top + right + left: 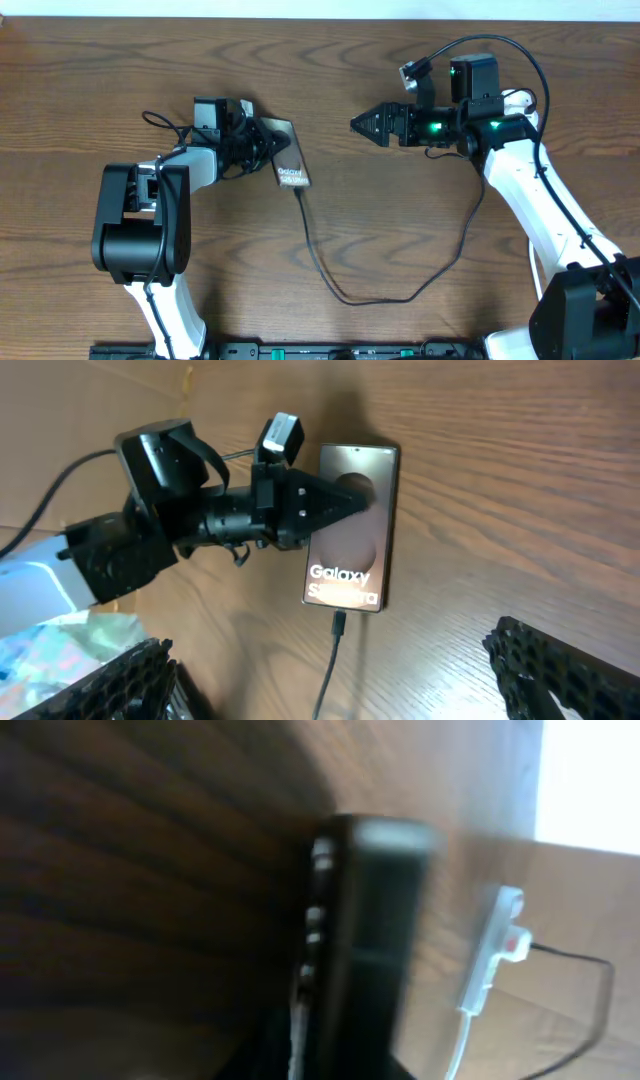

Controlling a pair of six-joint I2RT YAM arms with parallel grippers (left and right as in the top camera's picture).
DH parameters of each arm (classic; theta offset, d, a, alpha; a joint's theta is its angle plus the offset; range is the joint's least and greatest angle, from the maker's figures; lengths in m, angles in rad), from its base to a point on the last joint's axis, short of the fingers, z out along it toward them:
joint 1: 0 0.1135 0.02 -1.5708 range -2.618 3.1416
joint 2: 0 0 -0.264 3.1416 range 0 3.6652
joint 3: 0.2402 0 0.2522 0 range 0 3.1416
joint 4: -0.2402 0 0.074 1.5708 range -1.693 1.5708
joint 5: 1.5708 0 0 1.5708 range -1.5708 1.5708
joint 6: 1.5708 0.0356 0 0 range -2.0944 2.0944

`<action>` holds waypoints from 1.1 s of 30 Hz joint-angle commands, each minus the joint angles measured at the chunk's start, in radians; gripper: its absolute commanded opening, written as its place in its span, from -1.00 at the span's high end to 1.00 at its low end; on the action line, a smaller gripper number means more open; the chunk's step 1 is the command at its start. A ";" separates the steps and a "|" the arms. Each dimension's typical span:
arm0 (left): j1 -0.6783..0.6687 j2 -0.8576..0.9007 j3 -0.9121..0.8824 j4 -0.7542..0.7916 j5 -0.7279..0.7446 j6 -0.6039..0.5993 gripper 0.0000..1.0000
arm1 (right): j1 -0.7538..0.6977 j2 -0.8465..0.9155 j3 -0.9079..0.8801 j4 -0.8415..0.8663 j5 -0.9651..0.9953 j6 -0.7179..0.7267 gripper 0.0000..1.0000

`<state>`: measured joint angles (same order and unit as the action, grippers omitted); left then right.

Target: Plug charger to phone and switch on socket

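The phone [290, 165] lies on the wooden table with "Galaxy" lettering up; it also shows in the right wrist view [355, 550]. My left gripper [262, 145] is closed over the phone's left edge, tip at the brown oval [345, 495]. In the left wrist view the phone's edge [370, 920] fills the middle, blurred. The charger cable [320, 260] has its connector [340, 625] at the phone's bottom edge. My right gripper [362, 125] hangs open and empty to the phone's right [345, 678]. The white socket strip [495, 955] with a red switch shows in the left wrist view and partly in the overhead view.
The black cable loops toward the table front and back up under the right arm [520, 190]. A pale crumpled thing [60, 645] lies at the lower left of the right wrist view. A black rail [320, 350] runs along the front edge.
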<state>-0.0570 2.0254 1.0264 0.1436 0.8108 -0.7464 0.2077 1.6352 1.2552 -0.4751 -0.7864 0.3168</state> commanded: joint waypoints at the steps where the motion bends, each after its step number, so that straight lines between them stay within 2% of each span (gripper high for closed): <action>1: 0.003 -0.006 0.010 -0.044 -0.049 0.074 0.39 | 0.000 -0.017 0.005 -0.025 0.032 -0.045 -0.99; 6: 0.003 -0.006 0.010 -0.119 -0.108 0.085 -0.07 | 0.000 -0.018 0.005 -0.076 0.079 -0.064 -0.98; 8: 0.003 -0.006 0.010 -0.139 -0.127 0.085 -0.47 | -0.001 -0.023 0.005 -0.097 0.103 -0.064 -0.98; 9: 0.005 -0.006 0.010 -0.148 -0.134 0.090 -0.77 | -0.002 -0.028 0.005 -0.109 0.116 -0.069 -0.99; 10: 0.006 -0.006 0.010 -0.163 -0.147 0.092 -0.83 | -0.005 -0.035 0.006 -0.124 0.131 -0.074 -0.99; 18: 0.060 -0.063 0.016 -0.405 -0.351 0.134 -0.84 | -0.069 -0.157 0.010 -0.280 0.395 -0.089 -0.99; 22: 0.110 -0.147 0.016 -0.472 -0.361 0.201 -0.84 | -0.122 -0.201 0.010 -0.364 0.565 -0.075 -0.99; 26: 0.149 -0.295 0.016 -0.530 -0.397 0.235 -0.85 | -0.206 -0.198 0.010 -0.428 0.718 -0.034 -0.98; 33: 0.151 -0.571 0.016 -0.637 -0.414 0.358 -0.85 | -0.356 -0.151 0.010 -0.427 0.848 -0.033 -0.99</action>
<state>0.0963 1.5776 1.0397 -0.4572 0.4339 -0.4728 -0.0940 1.4559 1.2556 -0.9028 -0.0597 0.2699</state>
